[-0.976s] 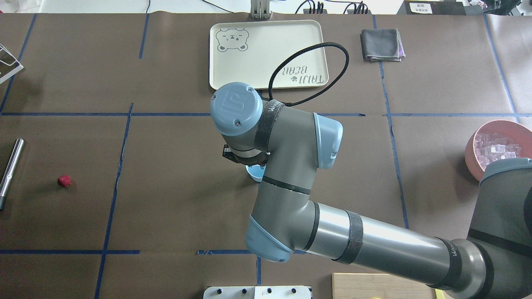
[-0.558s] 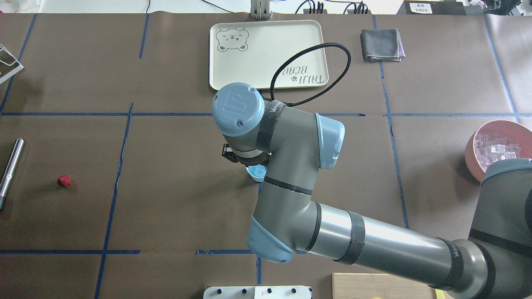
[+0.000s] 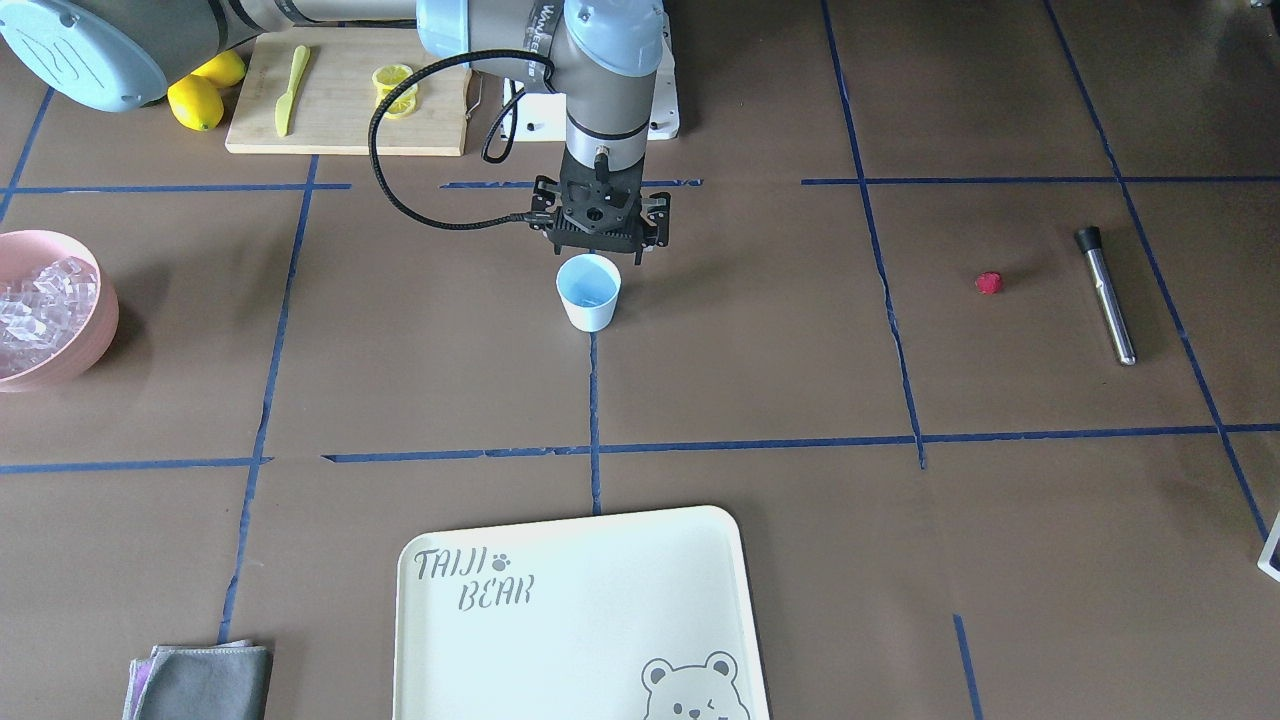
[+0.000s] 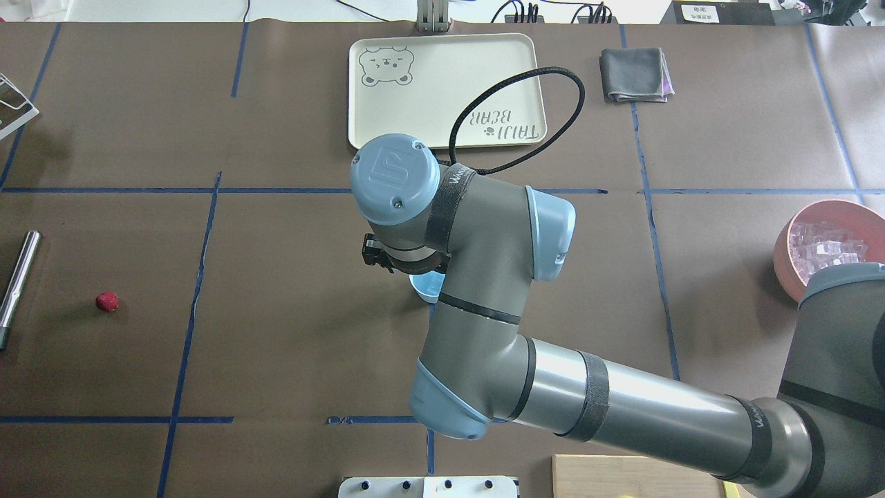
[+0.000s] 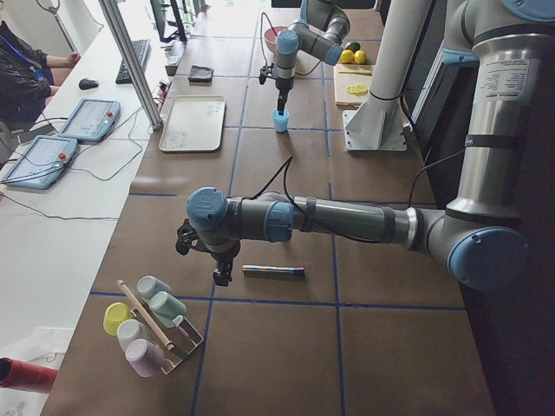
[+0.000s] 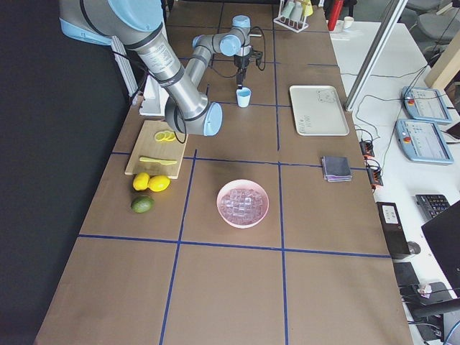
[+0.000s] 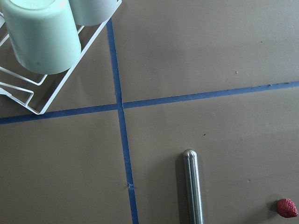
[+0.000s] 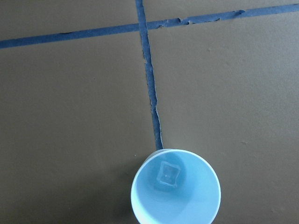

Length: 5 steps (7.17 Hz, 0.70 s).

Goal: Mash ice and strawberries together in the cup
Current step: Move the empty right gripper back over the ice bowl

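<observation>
Right gripper (image 3: 601, 240) logged hanging close above the light-blue cup (image 3: 588, 290). Spread open: no fingers in the wrist view, and nothing seen held. Cup upright on the tabletop (image 3: 760, 340), at the end of a blue tape line (image 8: 150, 93), with one ice cube (image 8: 169, 173) on its bottom and nothing else inside. Other ice cubes (image 3: 30, 300) heaped in the pink bowl (image 3: 95, 320), well apart from the cup on the robot's right. Strawberry (image 3: 988, 283) lying loose on the tabletop far over on the robot's left, near a steel rod (image 3: 1105, 295) with a black end cap, presumably the mashing tool. Left gripper (image 5: 222, 276) seen only in the side view, high above the tabletop near that rod; cannot tell its state. Judged early in the run: first ice in. Possibly more ice to add, strawberry to fetch and drop in, rod to take up, mashing not yet begun.
</observation>
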Motion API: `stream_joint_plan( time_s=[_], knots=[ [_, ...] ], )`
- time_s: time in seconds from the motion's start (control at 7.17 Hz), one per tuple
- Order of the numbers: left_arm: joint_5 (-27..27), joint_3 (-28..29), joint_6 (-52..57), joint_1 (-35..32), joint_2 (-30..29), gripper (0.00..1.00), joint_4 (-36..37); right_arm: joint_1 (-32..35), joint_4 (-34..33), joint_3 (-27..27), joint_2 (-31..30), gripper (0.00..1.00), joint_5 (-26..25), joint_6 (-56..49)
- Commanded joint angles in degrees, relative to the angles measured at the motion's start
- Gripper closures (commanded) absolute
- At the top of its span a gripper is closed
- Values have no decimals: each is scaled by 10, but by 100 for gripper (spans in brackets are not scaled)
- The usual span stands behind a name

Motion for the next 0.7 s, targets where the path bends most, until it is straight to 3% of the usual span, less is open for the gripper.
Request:
stream_joint_plan(
  time_s=[0.0,0.14,0.42,0.56],
  knots=[
    [2,0,0,0,-1,0,-1,25,-40,75,-11,0,5,-2],
    [2,0,0,0,-1,0,-1,45,-81,144,-38,0,7,-12],
    [1,-1,0,0,-1,0,-1,128,-79,306,-201,0,26,-136],
    [1,-3,0,0,-1,0,-1,191,-77,334,-261,0,66,-205]
  ],
)
